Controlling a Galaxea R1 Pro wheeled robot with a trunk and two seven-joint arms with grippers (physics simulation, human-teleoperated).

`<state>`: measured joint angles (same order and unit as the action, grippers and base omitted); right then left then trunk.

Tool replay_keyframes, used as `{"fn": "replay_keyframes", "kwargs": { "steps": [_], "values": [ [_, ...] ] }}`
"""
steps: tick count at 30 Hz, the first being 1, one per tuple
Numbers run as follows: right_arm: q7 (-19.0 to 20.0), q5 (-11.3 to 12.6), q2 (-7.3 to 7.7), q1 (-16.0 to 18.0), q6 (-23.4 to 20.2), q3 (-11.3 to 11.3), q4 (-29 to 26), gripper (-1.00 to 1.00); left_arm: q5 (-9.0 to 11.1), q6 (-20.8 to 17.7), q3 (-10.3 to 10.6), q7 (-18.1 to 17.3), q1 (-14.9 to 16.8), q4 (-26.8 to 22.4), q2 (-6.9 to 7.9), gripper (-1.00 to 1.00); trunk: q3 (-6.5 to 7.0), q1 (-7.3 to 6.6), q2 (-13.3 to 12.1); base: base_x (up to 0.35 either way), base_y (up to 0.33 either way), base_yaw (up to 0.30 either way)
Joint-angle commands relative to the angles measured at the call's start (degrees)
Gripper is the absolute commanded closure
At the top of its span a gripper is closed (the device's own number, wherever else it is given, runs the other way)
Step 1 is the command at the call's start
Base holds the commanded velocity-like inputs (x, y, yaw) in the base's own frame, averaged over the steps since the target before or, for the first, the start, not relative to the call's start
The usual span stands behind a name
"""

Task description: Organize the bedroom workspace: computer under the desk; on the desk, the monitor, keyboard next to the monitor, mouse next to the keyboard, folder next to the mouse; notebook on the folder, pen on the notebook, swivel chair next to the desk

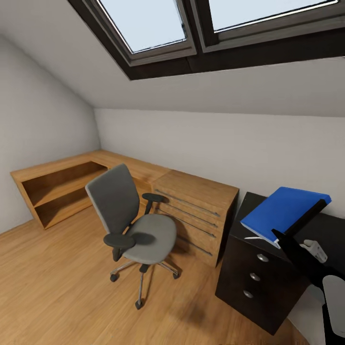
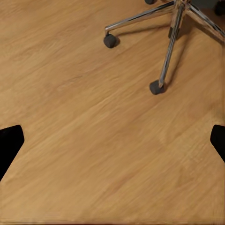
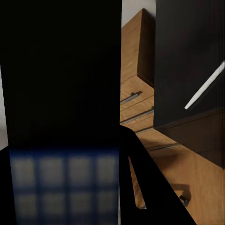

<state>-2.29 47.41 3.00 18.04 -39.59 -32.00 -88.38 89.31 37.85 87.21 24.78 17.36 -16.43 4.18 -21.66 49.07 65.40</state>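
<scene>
My right gripper (image 1: 293, 231) is shut on the bright blue folder (image 1: 285, 207), which it holds tilted just above the left end of the black desk (image 1: 249, 203), over the drawer unit (image 1: 256, 275). In the right wrist view the folder (image 3: 61, 185) looms close and dark beside a black finger (image 3: 143, 180). On the desk top (image 3: 187, 47) lies a slim white pen (image 3: 204, 86). The grey swivel chair (image 1: 132, 218) stands on the plank floor left of the desk with a bare seat. My left gripper (image 2: 112, 145) hangs open over the floor near the chair's chrome base (image 2: 168, 37).
A light wooden drawer chest (image 1: 196, 211) stands between chair and desk, joined to a low wooden shelf unit (image 1: 60, 189) along the grey walls. Skylights (image 1: 143, 24) are set in the sloped ceiling. Open plank floor (image 1: 57, 287) spreads in front of the chair.
</scene>
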Motion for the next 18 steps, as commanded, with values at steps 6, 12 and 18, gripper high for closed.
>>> {"fn": "replay_keyframes", "kwargs": {
  "steps": [6, 12, 18],
  "values": [
    [-0.26, 0.34, -0.01, 0.06, -0.31, -0.04, -0.04, 1.0, 0.0, 0.94, 0.5, 0.47, -3.3, 1.06, -0.38, -1.0, -0.07, 0.0, 0.05, 0.0, 0.0, -0.239],
    [-0.29, 0.31, -0.01, 0.06, -0.31, -0.05, -0.04, 1.0, -0.09, 5.17, 0.52, 0.39, -5.53, 2.17, -0.56, -1.0, -0.07, 0.0, 0.05, 0.0, 0.0, -0.269],
    [-0.45, 0.31, -0.01, 0.06, -0.31, -0.07, 0.01, 1.0, -0.2, 6.16, 0.58, 0.36, -6.07, 2.27, -0.63, -1.0, -0.07, 0.0, 0.05, 0.0, 0.0, -0.289]
  ]
}}
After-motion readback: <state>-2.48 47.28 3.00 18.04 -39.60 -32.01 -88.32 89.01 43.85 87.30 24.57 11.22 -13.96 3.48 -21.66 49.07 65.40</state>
